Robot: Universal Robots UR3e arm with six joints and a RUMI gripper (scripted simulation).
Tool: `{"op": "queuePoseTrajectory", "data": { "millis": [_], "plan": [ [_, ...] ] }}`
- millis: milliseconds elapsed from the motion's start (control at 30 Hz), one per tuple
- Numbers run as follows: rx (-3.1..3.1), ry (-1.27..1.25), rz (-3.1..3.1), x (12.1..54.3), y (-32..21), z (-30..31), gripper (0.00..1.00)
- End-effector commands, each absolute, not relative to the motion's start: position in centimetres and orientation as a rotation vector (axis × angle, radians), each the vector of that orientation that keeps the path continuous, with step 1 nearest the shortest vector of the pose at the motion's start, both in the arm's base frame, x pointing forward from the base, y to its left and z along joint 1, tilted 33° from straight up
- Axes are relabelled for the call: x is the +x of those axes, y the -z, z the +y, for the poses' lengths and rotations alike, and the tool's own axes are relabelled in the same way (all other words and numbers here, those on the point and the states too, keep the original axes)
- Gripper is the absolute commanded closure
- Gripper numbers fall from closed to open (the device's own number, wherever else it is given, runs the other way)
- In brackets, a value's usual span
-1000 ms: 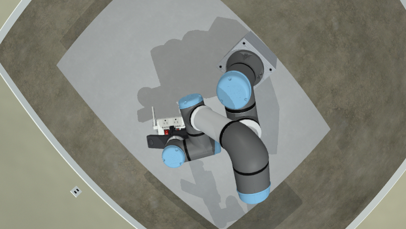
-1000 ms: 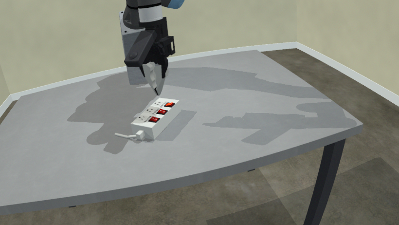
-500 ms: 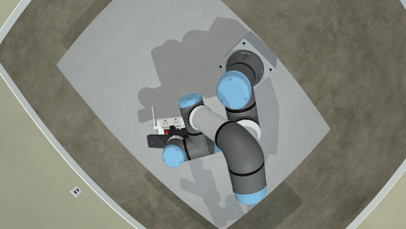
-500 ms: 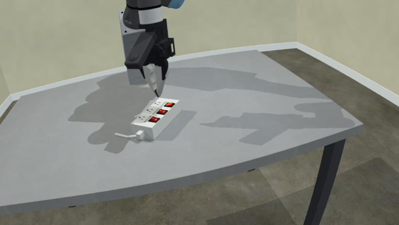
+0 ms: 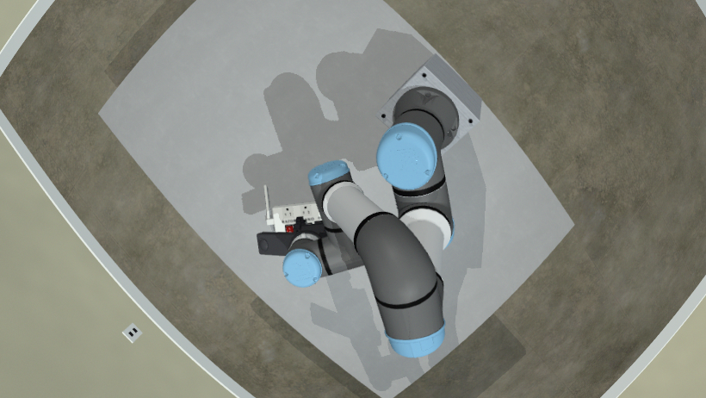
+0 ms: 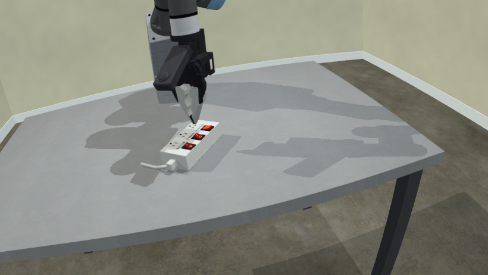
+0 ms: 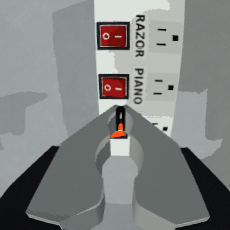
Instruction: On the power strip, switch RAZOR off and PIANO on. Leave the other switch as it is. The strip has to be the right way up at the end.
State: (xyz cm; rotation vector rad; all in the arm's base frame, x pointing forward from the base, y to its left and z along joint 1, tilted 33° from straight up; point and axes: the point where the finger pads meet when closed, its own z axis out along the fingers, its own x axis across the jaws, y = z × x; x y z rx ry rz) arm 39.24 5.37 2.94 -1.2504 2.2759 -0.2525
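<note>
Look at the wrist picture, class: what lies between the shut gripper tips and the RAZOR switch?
The PIANO switch lies there, on the strip's white face, between the gripper and the RAZOR switch. The wrist view shows it plainly.
</note>
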Motion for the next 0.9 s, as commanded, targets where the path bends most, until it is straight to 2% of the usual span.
{"op": "queuePoseTrajectory", "data": {
  "millis": [0, 867],
  "plan": [
    [-1.249, 0.256, 2.274, 39.6, -2.5, 5.4, 1.00],
    [-1.249, 0.256, 2.274, 40.4, -1.1, 5.5, 1.00]
  ]
}}
